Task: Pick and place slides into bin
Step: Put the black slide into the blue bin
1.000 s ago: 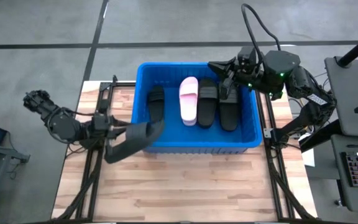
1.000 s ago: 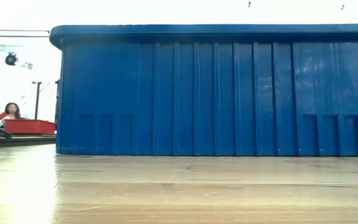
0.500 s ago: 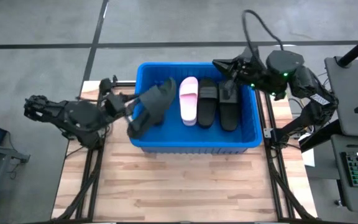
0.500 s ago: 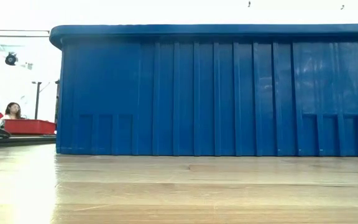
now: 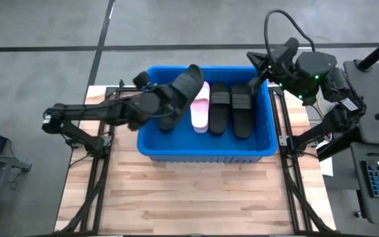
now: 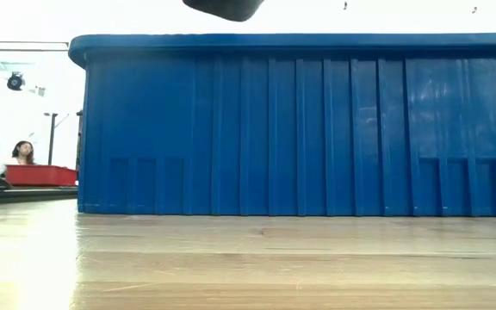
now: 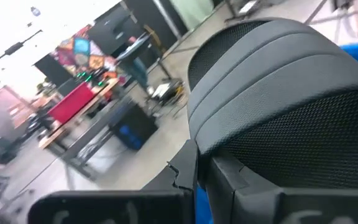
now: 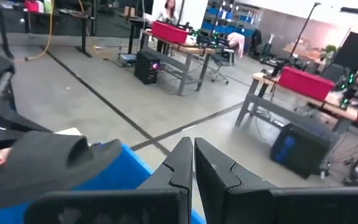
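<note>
Right now the blue bin (image 5: 151, 146) holds a pink slide (image 5: 199, 105) and two black slides (image 5: 230, 110) side by side. Over its left end the left gripper (image 5: 165, 104) clamps a black slide (image 5: 184, 87), tilted above another. The right gripper (image 5: 255, 71), pinched shut and empty, hangs at the bin's far right corner.

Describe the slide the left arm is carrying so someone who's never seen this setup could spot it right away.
Start at the big blue bin at the far end of the wooden table. Above its left side the left tool is shut on a black slide. Unlike the black slides and the pink slide lying flat inside, this one is tilted in the air over the bin.
</note>
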{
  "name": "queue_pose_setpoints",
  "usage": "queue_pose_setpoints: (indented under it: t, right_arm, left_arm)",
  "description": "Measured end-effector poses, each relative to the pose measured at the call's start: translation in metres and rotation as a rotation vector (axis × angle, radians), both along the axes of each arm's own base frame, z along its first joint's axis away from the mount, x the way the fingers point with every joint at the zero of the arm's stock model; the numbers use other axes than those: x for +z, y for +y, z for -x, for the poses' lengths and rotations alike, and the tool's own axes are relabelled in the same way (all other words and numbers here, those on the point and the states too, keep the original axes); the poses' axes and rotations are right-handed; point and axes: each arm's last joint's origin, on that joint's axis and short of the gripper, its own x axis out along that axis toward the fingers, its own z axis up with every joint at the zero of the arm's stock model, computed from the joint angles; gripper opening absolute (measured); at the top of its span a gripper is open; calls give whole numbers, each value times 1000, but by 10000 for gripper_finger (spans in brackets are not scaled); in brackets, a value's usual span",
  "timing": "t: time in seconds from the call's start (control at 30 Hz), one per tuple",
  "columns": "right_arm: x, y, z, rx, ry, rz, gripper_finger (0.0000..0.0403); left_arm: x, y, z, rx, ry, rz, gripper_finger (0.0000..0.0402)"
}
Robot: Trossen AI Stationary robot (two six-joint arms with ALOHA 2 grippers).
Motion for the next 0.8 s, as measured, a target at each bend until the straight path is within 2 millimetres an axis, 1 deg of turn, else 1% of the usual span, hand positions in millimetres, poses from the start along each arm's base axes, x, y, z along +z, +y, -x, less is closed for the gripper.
queue_pose_setpoints:
  t: [0.17, 0.33, 0.53, 0.67, 0.8]
  right_arm:
    - [3, 0, 9, 5, 26, 43, 9]
    - [7, 0, 19, 7, 25, 62, 9]
    - [8, 0, 31, 8, 31, 63, 9]
    - [9, -1, 36, 8, 34, 68, 9]
    - [10, -1, 41, 10, 41, 78, 9]
  left_arm:
    - [-16, 25, -26, 85, 61, 1, 0]
    - [-43, 50, -49, 158, 144, 5, 0]
    - [-78, 74, -75, 260, 250, -6, 0]
    - [-101, 87, -86, 331, 320, -20, 0]
    - [-119, 93, -93, 470, 393, -88, 0]
